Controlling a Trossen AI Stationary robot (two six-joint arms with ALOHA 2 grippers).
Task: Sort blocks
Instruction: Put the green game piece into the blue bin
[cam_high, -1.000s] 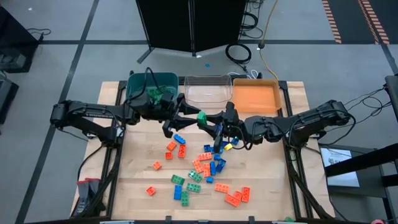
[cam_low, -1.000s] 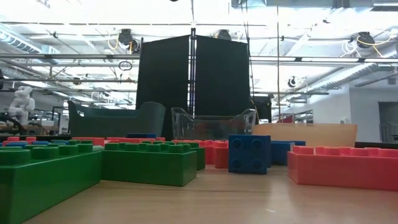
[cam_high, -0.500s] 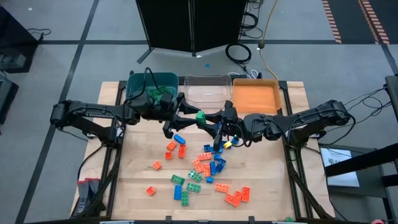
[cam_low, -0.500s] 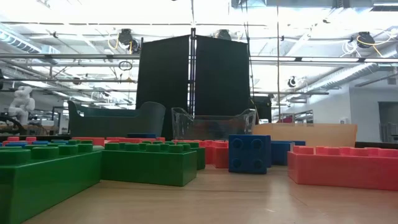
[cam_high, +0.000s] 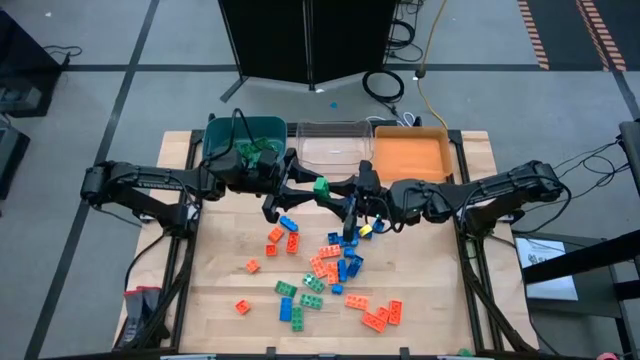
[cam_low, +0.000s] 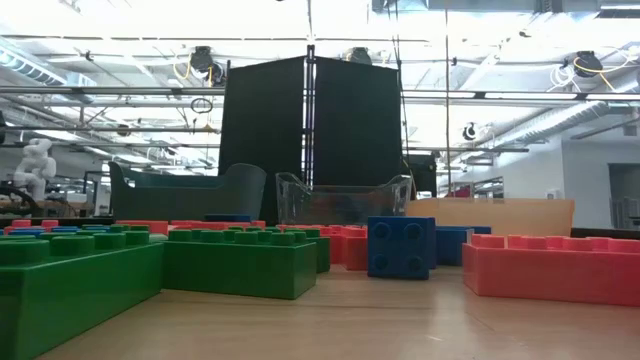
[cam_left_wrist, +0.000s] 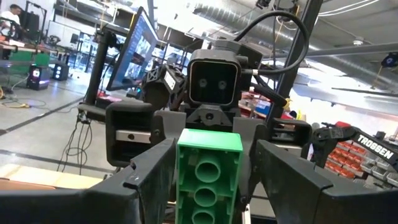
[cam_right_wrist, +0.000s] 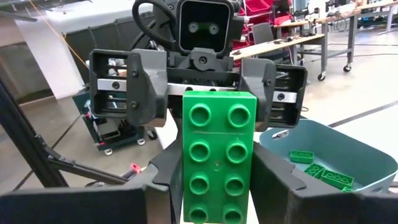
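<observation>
Left gripper (cam_high: 305, 190) and right gripper (cam_high: 345, 193) meet above the table (cam_high: 220, 270), only the right one clamped on one green block (cam_high: 322, 186). Remaining blocks (cam_high: 330, 265) lie scattered below; teal bin (cam_high: 245, 128) holds green ones.

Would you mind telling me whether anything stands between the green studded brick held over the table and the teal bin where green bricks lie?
The left gripper does. The green studded plastic brick is gripped by the right gripper only, raised above the table. The teal bin lies beyond the left arm, open-topped.
</observation>
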